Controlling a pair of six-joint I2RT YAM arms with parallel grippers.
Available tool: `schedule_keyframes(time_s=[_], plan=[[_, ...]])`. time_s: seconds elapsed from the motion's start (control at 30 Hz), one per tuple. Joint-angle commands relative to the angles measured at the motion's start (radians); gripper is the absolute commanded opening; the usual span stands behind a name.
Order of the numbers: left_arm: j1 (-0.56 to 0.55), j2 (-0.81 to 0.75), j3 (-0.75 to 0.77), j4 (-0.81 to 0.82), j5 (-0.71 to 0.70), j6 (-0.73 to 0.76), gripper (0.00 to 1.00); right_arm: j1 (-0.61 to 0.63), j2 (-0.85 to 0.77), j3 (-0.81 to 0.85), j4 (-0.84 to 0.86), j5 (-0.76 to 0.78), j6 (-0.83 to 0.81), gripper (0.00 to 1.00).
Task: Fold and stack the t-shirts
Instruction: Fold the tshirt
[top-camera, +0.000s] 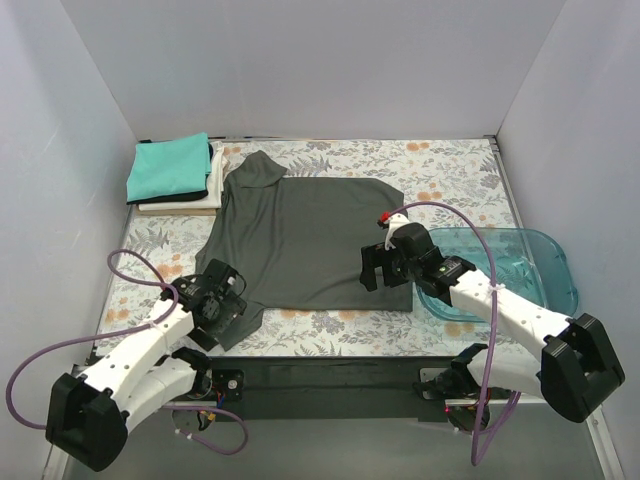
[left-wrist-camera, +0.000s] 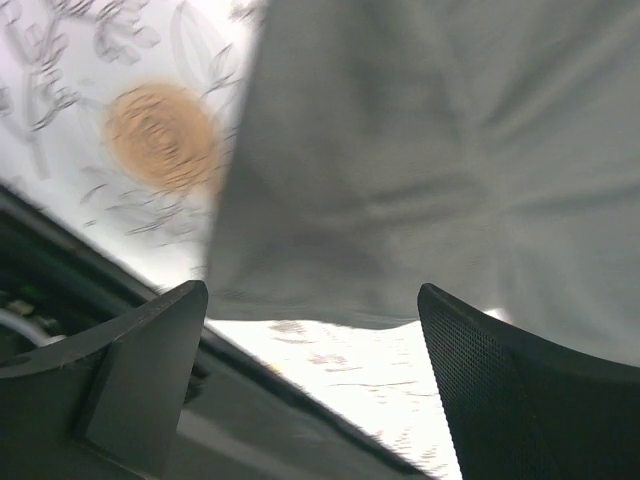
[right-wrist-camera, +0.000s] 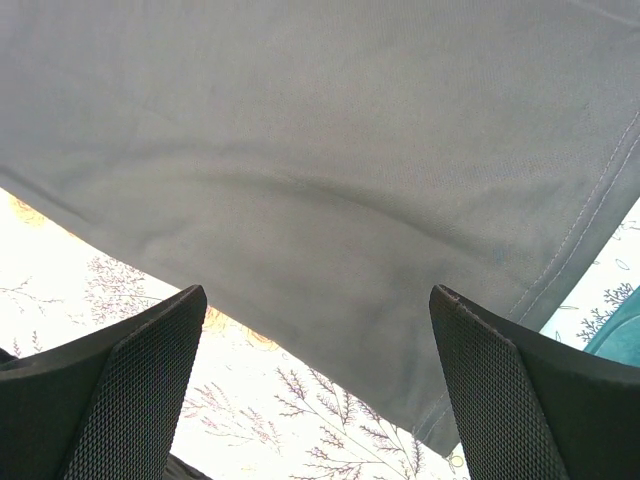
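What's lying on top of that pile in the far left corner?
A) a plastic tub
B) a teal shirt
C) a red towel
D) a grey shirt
B: the folded teal shirt lies topmost there, while the grey shirt is spread flat in the middle of the table and the tub sits off to the right.

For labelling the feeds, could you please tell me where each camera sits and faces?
Top external: above, behind the bases, looking down at the floral table; both white arms show.
Left wrist: on the left hand, facing the dark grey fabric t-shirt's near-left edge; fingers show.
Right wrist: on the right hand, facing its near-right corner; fingers show.
Shared: the t-shirt.
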Motion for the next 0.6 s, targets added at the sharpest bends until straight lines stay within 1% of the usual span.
schedule_keyframes(time_s=[0.0, 0.03, 0.17, 0.27, 0.37, 0.47, 0.5, 0.57], plan=[[-0.053, 0.007, -0.019, -0.104, -0.014, -0.321, 0.85, 0.006, -0.025, -0.003, 0.015, 0.019, 0.011, 0.99], [-0.068, 0.007, -0.020, -0.110, -0.015, -0.348, 0.84, 0.006, -0.026, -0.003, 0.015, 0.017, 0.006, 0.98], [-0.080, 0.013, -0.020, -0.110, -0.015, -0.350, 0.81, 0.006, -0.020, 0.000, 0.013, 0.008, -0.003, 0.98], [-0.082, 0.045, -0.013, -0.117, -0.031, -0.364, 0.74, 0.006, -0.022, 0.000, 0.012, 0.017, -0.011, 0.98], [-0.083, 0.068, -0.003, -0.120, -0.029, -0.364, 0.71, 0.006, -0.034, 0.003, 0.012, 0.028, -0.018, 0.98], [-0.086, 0.044, -0.029, -0.031, -0.006, -0.350, 0.69, 0.007, -0.037, 0.010, 0.012, 0.028, -0.026, 0.98], [-0.086, 0.038, -0.049, 0.022, -0.002, -0.353, 0.68, 0.006, -0.039, 0.011, 0.009, 0.029, -0.032, 0.98], [-0.086, 0.031, -0.089, 0.054, 0.003, -0.361, 0.64, 0.007, -0.042, 0.014, 0.001, 0.042, -0.035, 0.98]])
